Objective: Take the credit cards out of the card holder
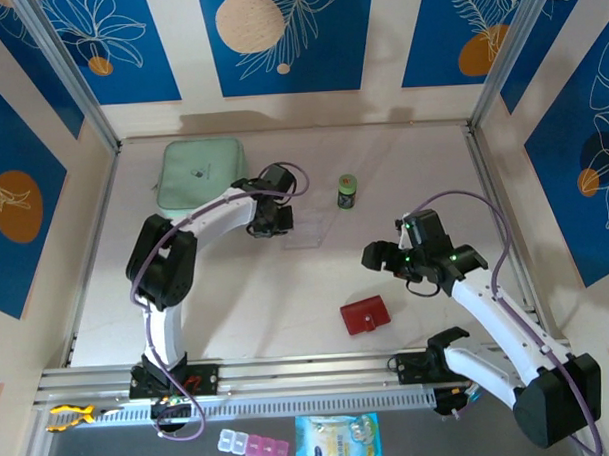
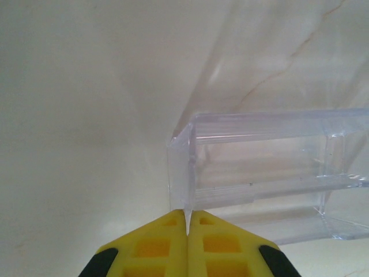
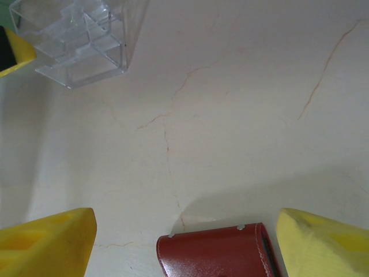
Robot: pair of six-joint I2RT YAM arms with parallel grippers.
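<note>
The mint-green pouch (image 1: 201, 175) lies at the far left of the pale table (image 1: 287, 309). The left gripper (image 2: 188, 214) has its 2 fingers together, seemingly pinching a wall of the clear tray (image 2: 259, 173). The right gripper (image 3: 184, 222), fingers wide apart, hangs over the closed card holder (image 3: 216, 252), which lies near the table's front edge. A small jar (image 1: 347, 191) stands further back.

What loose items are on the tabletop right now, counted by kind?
Red card holder: 1
Clear plastic tray: 1
Mint-green pouch: 1
Small green jar: 1
Total: 4
</note>
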